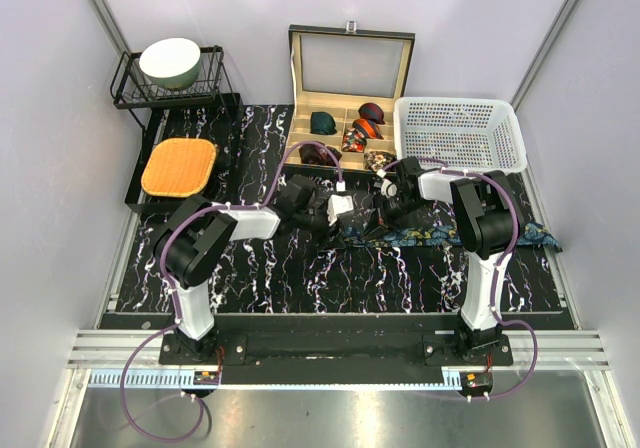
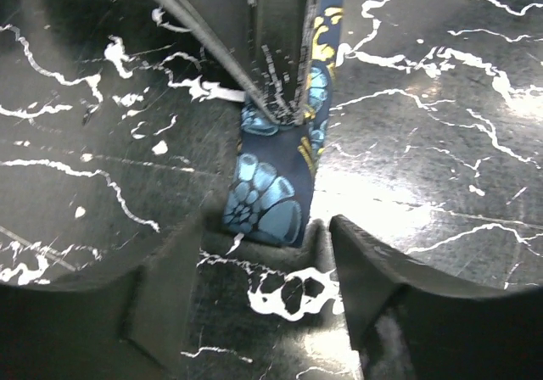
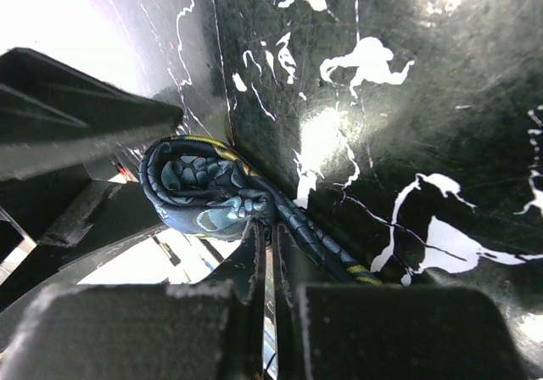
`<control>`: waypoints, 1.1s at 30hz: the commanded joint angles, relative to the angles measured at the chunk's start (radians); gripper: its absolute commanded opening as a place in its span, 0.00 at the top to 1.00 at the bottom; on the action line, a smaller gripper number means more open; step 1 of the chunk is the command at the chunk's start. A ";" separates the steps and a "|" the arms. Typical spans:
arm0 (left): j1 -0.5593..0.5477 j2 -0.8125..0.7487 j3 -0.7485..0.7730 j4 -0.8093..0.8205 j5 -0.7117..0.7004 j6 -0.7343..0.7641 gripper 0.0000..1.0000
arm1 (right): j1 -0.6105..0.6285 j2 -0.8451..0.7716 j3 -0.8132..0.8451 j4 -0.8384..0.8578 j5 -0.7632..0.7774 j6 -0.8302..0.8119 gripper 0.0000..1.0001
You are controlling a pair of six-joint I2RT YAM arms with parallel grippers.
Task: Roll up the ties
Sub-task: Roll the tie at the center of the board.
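The dark navy tie with teal-and-gold pattern (image 1: 470, 235) lies as a long strip across the right of the black marbled table (image 1: 280, 268). My right gripper (image 3: 270, 227) is shut on its small coiled end (image 3: 208, 189); the strip (image 3: 339, 248) trails off past the fingers. In the top view that gripper (image 1: 385, 210) sits at the tie's left end. My left gripper (image 2: 270, 231) is open and low over the table, its fingers either side of the tie's tip (image 2: 267, 198) without touching it. In the top view it (image 1: 347, 213) faces the right gripper closely. Coiled green (image 1: 322, 122), maroon (image 1: 372, 112) and red-orange (image 1: 362, 128) ties lie in the box.
An open wooden tie box (image 1: 350, 38) stands at the back centre, a white plastic basket (image 1: 460, 133) to its right. At the back left are a black wire rack (image 1: 130, 93) holding a bowl (image 1: 170, 61), and an orange mat (image 1: 179, 165).
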 commanded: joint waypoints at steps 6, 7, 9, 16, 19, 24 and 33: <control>-0.031 -0.018 0.055 -0.002 0.041 0.050 0.57 | -0.005 0.067 -0.015 -0.001 0.152 -0.039 1.00; -0.040 -0.026 0.055 -0.002 0.035 0.044 0.58 | -0.005 0.069 -0.014 0.000 0.152 -0.038 1.00; -0.049 -0.045 0.066 0.003 0.022 0.039 0.58 | -0.002 0.070 -0.014 -0.001 0.148 -0.038 1.00; -0.107 -0.021 0.132 0.013 -0.008 0.004 0.60 | 0.001 0.075 -0.012 -0.001 0.142 -0.042 1.00; -0.121 0.028 0.171 0.000 -0.034 -0.010 0.61 | 0.002 0.074 -0.014 0.000 0.132 -0.044 1.00; -0.129 0.094 0.214 -0.066 -0.070 0.014 0.61 | 0.002 0.067 -0.028 0.003 0.117 -0.048 1.00; -0.130 0.142 0.222 -0.247 -0.137 0.093 0.71 | 0.002 0.055 -0.029 0.009 0.099 -0.058 1.00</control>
